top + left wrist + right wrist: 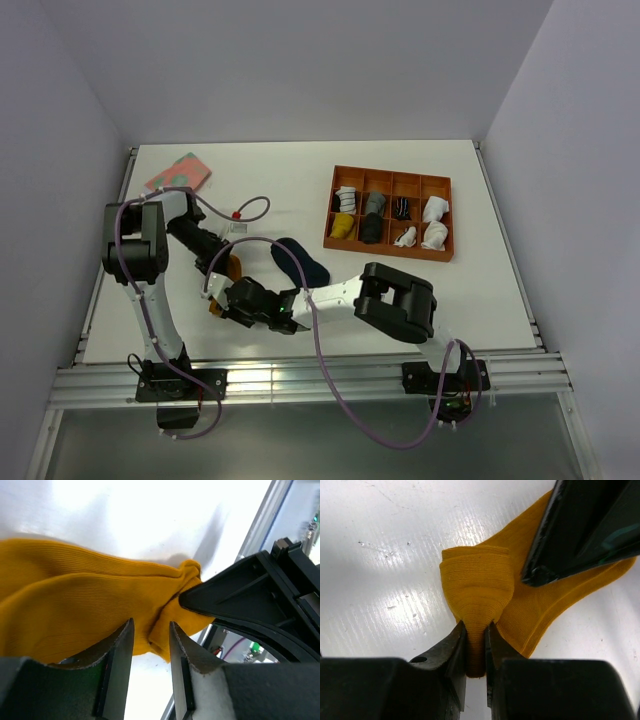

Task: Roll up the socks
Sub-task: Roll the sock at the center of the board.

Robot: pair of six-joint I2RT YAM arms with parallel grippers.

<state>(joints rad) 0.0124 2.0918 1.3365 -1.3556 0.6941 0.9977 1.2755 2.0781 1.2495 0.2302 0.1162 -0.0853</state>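
Now | right tool (475, 630): pinching folded end of mustard sock (480, 580) | left tool (151, 625): released, jaws parted over sock

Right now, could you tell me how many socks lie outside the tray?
2: the mustard sock in the right gripper, the navy sock beside it; arms may hide others.

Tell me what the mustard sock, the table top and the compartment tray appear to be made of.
Mustard sock: knitted fabric, matte; fine ribs show and it folds softly. Table top: hard white sheet, glossy; glare and fine scratches, perhaps laminate or coated board. Tray: rigid orange-brown, matte, probably plastic; too small to be sure.
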